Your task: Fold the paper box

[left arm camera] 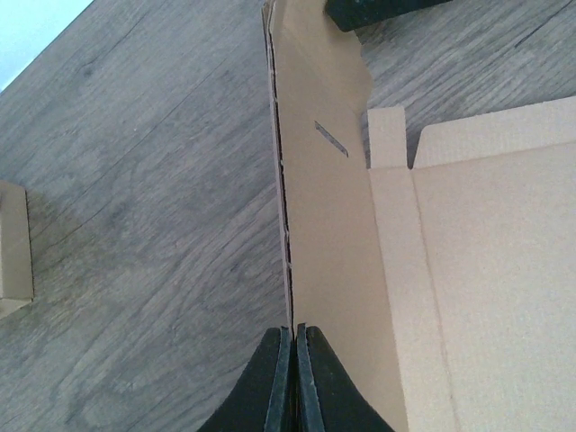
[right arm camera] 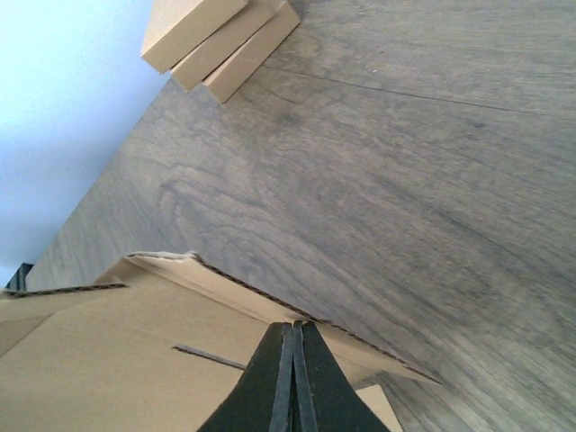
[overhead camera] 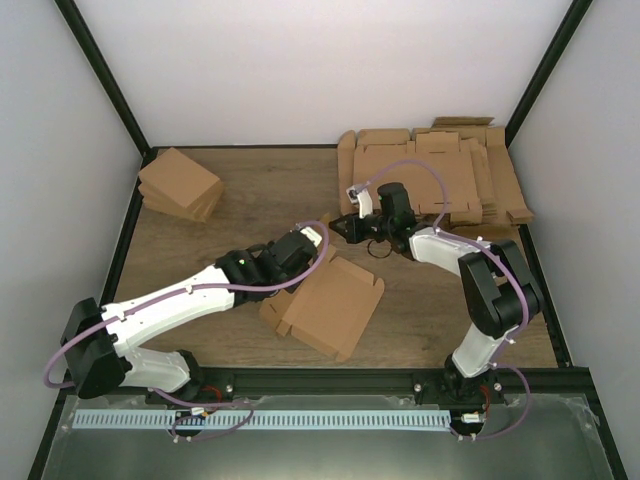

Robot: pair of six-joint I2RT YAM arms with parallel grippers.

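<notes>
Fingers pressed together on both arms, left fingers [left arm camera: 275,387] pinching and right fingers [right arm camera: 315,389] pressing against the upturned far flap of the plain brown creased cardboard paper box [overhead camera: 335,310] lying mid-way across the wood-grain surface [overhead camera: 240,195]; seemingly barely started, one wall raised, other panels and tabs flat.

The paper box [overhead camera: 325,305] lies mid-surface [overhead camera: 250,200], with a pile of small boxes [overhead camera: 180,185] behind-left and a stack of flat sheets [overhead camera: 440,175] behind-right.

A lab-style robot cell: white walls [overhead camera: 320,70] and black frame posts [overhead camera: 108,80] enclose a wood-grain table [overhead camera: 260,190] holding cardboard stacks [overhead camera: 450,175].
</notes>
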